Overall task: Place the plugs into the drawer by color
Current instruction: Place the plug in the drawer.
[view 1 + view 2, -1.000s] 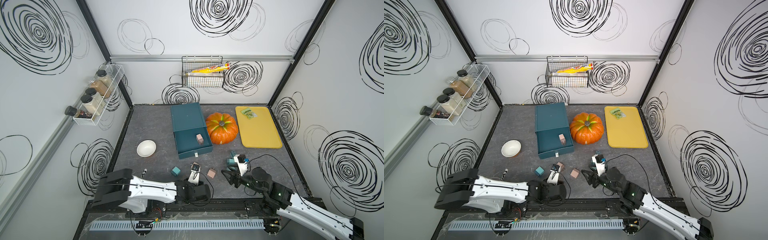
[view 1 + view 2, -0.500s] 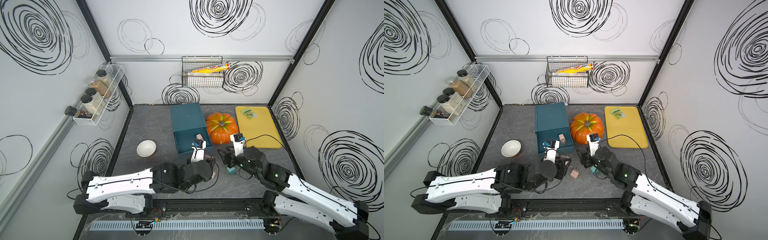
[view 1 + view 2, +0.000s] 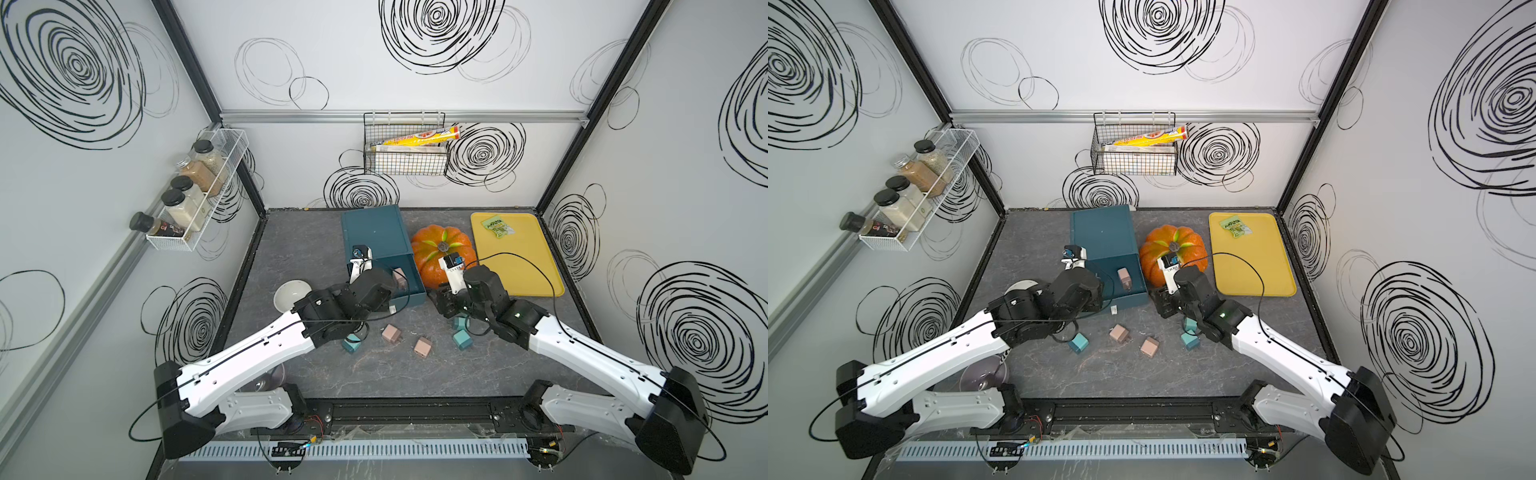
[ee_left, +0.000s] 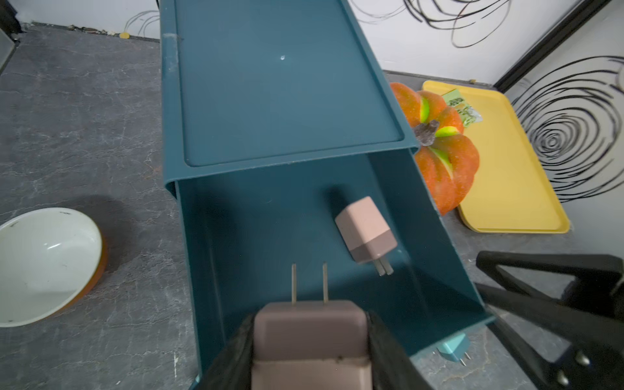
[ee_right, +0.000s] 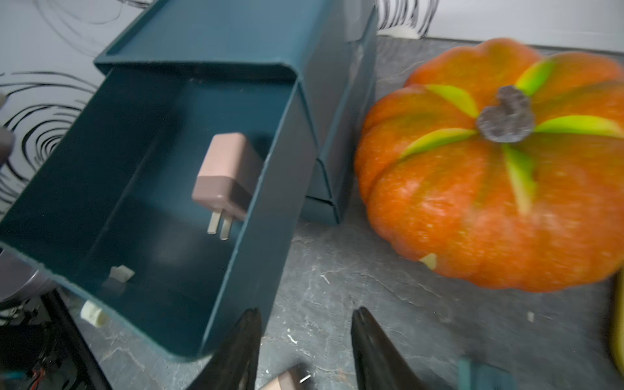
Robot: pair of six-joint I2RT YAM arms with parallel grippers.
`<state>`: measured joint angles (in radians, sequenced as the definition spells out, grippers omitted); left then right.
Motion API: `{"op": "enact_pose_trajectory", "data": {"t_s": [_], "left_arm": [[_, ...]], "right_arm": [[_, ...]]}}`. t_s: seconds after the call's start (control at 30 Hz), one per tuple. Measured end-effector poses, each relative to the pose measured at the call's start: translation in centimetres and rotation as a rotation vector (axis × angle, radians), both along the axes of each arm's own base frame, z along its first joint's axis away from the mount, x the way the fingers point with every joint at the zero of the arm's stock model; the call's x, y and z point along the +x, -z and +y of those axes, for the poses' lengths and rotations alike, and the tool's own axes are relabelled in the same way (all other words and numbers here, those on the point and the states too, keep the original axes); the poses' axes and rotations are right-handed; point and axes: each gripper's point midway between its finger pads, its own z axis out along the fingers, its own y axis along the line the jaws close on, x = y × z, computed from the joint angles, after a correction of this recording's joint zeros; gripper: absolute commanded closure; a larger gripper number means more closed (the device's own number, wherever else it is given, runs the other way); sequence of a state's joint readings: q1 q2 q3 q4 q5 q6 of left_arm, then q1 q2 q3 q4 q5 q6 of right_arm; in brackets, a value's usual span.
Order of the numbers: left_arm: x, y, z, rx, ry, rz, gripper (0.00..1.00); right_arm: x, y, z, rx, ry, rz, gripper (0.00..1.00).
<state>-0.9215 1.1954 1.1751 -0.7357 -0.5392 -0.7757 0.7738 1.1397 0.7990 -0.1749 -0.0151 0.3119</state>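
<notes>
Two arms over grey desk (image 3: pixel 374 382). Teal chest (image 3: pixel 374 232) at back, pumpkin (image 3: pixel 432 249) just beside on its R. Top drawer (image 4: pixel 253 236) pulled out. L hand (image 4: pixel 310 319) clamped on held plug (image 4: pixel 310 341), pink, prongs fwd, over drawer's front end. R hand (image 5: pixel 305 317) jaws apart, empty, raised by drawer's R front corner. Pink plug (image 4: pixel 366 231) lies in drawer nr R wall. Loose on desk in front: 2nd pink (image 3: pixel 391 333), 3rd pink (image 3: pixel 422 346), teal plug (image 3: pixel 351 345) partly under L arm, teal pair (image 3: pixel 462 338) by R arm.

Both arms forward now.
My left gripper (image 4: pixel 310 326) brings a dusty pink cube-shaped plug (image 4: pixel 309 332) over the dark teal drawer (image 4: pixel 442 243); my right gripper (image 5: pixel 305 341) arrives beside it.
</notes>
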Motion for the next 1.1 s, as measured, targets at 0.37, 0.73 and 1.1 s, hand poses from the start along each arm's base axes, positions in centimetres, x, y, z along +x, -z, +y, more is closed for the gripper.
{"op": "enact_pose_trajectory", "data": {"t_s": [0.37,0.73,1.1], "left_arm": [[1.4,2.4,2.6,0.168,-0.081,0.106,0.85],[4.1,5.9,3.0,0.305,-0.096,0.207,0.68],[4.9,6.3,3.8,0.301,-0.107,0.231,0.55]], "right_arm": [[-1.4,1.5,2.3,-0.014,-0.146,0.036,0.54],[-0.6,0.1,1.3,-0.003,-0.090,-0.039,0.54],[-0.8,-0.1,0.7,-0.003,-0.076,-0.054,0.53]]}}
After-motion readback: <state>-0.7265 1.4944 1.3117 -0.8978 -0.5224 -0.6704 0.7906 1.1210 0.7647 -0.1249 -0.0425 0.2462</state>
